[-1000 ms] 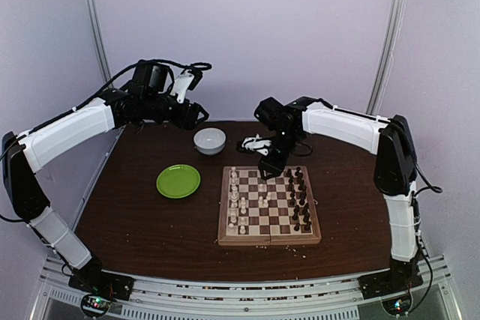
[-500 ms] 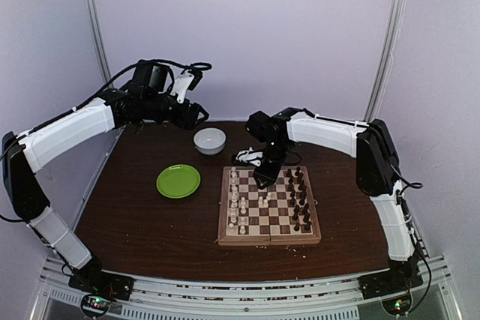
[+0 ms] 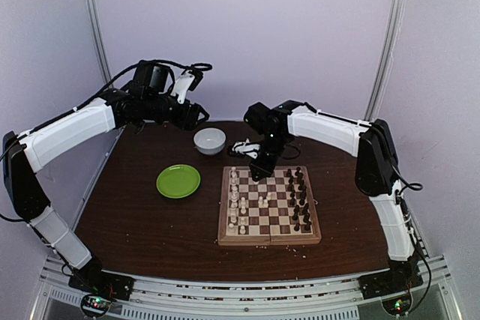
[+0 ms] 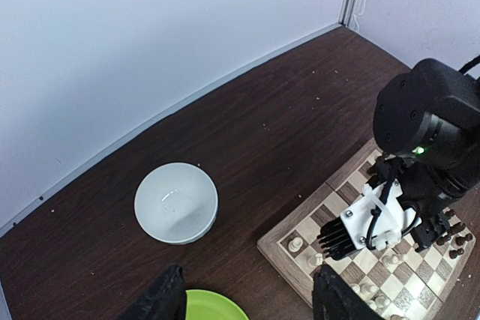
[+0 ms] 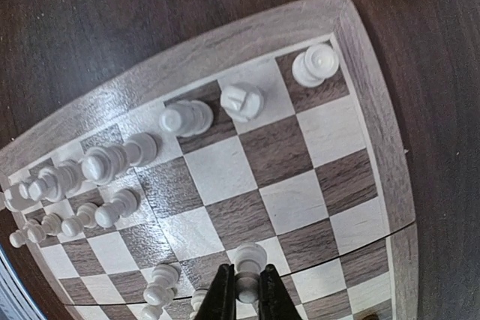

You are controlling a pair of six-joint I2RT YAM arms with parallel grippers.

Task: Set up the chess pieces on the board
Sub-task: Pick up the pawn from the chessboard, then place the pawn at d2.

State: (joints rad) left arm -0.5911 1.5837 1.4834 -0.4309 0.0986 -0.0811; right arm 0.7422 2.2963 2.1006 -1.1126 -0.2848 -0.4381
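Note:
The chessboard (image 3: 268, 240) lies right of the table's centre. Cream-white chess pieces (image 3: 235, 200) stand along its left side and dark ones (image 3: 298, 196) along its right side. A few white pieces (image 3: 264, 200) stand mid-board. My right gripper (image 3: 257, 172) hovers over the board's far left part. In the right wrist view it (image 5: 244, 290) is shut on a white pawn (image 5: 250, 258), held above the squares of the board (image 5: 247, 43). My left gripper (image 3: 196, 114) is raised over the far left of the table. In the left wrist view it (image 4: 251, 301) is open and empty.
A white bowl (image 3: 209, 140) stands behind the board, also in the left wrist view (image 4: 176, 202). A round green plate (image 3: 178, 181) lies left of the board, its edge at the bottom of the left wrist view (image 4: 210, 306). Pale crumbs dot the dark table.
My right gripper has moved left and towards the far left part of the board, holding the white pawn. The left arm has not moved.

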